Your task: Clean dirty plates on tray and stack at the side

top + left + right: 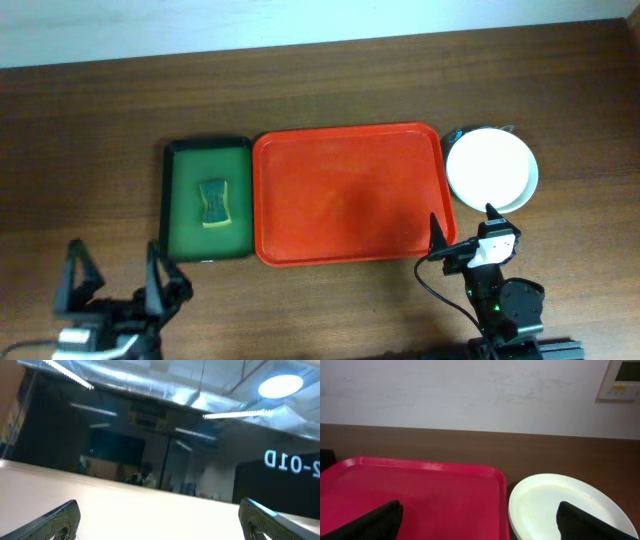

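The plates (490, 168) sit in one stack on the table just right of the red tray (345, 195), with the cream-white plate on top and a pale mint rim showing under it. The stack also shows in the right wrist view (565, 507), beside the tray's right rim (420, 492). The tray holds nothing. My right gripper (465, 232) is open and empty, near the tray's front right corner, just in front of the plates. My left gripper (112, 272) is open and empty at the front left, pointing up off the table.
A dark green tray (207, 198) lies left of the red tray, with a green and yellow sponge (213, 203) in it. A dark object (455, 135) peeks out behind the plate stack. The wall runs along the table's far edge.
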### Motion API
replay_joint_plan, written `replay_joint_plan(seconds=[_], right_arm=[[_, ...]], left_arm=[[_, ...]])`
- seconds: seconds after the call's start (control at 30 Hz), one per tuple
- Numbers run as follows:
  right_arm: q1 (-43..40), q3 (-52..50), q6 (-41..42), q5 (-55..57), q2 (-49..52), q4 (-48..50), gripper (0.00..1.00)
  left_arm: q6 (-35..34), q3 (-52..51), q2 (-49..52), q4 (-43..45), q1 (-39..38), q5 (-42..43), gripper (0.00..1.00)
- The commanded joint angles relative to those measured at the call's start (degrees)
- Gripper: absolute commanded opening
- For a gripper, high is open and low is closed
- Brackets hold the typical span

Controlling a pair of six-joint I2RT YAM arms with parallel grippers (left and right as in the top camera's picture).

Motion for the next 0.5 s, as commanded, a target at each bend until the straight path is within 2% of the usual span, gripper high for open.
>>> replay_joint_plan(seconds=[0.0,0.13,0.27,0.33,0.43,0.47], right_arm=[[-0.28,-0.31,-0.37,-0.55,-0.37,-0.22,0.98],[-0.28,-0.31,-0.37,-0.55,-0.37,-0.22,0.98],[-0.28,-0.31,-0.37,-0.55,-0.37,-0.22,0.98],[-0.28,-0.31,-0.37,-0.55,-0.37,-0.22,0.98],[-0.28,-0.31,-0.37,-0.55,-0.37,-0.24,0.98],[-0.28,-0.31,-0.37,-0.55,-0.37,-0.24,0.98]], left_arm=[[-0.33,-9.88,-0.55,4.66,-0.11,-0.70,0.99],[-0.31,-16.11,-0.55,4.07,-0.11,-2.14,0.99],[0.26,-16.02,-0.55,-9.73,-0.11,-3.08,0.99],[3.93,-16.02,-0.55,-18.60,-0.11,-3.04,0.99],[8.31,-16.02,-0.55,-25.09,-0.11,-2.84,0.99],[11.85,-16.02,-0.55,-25.00,-0.11,-0.96,0.99]])
